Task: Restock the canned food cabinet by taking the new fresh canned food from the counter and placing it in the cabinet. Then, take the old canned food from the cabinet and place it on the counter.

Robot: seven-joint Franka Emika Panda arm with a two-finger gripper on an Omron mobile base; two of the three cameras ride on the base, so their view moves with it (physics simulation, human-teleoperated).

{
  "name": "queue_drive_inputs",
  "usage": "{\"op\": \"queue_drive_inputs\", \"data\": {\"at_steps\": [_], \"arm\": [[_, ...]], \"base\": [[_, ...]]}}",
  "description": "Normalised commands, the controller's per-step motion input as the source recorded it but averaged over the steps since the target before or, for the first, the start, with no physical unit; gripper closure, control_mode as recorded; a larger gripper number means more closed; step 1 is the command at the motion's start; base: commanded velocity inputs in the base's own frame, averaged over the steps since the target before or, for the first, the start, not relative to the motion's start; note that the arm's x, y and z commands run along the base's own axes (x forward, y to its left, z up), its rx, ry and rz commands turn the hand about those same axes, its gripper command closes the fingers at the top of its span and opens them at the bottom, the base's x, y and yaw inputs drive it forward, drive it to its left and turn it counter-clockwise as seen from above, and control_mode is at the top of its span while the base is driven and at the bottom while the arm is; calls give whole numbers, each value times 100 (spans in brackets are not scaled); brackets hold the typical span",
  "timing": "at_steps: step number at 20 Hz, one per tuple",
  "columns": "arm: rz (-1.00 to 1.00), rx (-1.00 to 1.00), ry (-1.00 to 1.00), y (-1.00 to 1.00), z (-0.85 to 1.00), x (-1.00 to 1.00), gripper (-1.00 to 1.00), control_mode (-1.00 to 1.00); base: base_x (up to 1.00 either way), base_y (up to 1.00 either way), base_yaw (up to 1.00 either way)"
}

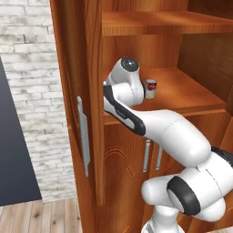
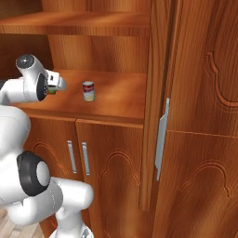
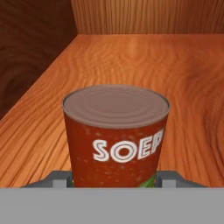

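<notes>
The canned food cabinet (image 1: 191, 93) stands open, and my arm reaches onto its middle shelf (image 2: 118, 100). The old canned food (image 3: 114, 131), a red can with a white "SOEP" label, a green patch low on it and a grey top, stands upright on the shelf boards at the left. My gripper (image 3: 113, 178) has a finger against each side of this can, near its base; from the right base it shows as my gripper (image 2: 56, 87) at the shelf's left end. The new canned food (image 1: 150, 88), a red-and-white can (image 2: 88, 91), stands free mid-shelf to the right. The counter is out of view.
An open cabinet door (image 1: 77, 91) with a slim silver handle (image 1: 84, 139) juts out on the left; the other door (image 2: 160, 93) stands edge-on to the right. A higher shelf (image 1: 159, 22) hangs overhead. Closed lower doors (image 2: 93, 158) sit below. A brick wall (image 1: 27, 68) is at the left.
</notes>
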Motion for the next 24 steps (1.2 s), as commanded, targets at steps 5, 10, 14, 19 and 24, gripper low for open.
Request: {"op": "queue_drive_inputs", "data": {"at_steps": [5, 10, 14, 19, 24], "arm": [[0, 4, -7, -18, 21, -53, 100, -100], [0, 2, -16, -55, 78, -100, 100, -100], [0, 0, -5, -70, 67, -100, 100, -100], [0, -4, -1, -85, 17, -100, 100, -100], [1, -18, 0, -56, -15, -100, 100, -100]], "base": [[0, 0, 0], [0, 0, 0], [0, 0, 0], [0, 0, 0], [0, 0, 0]]}}
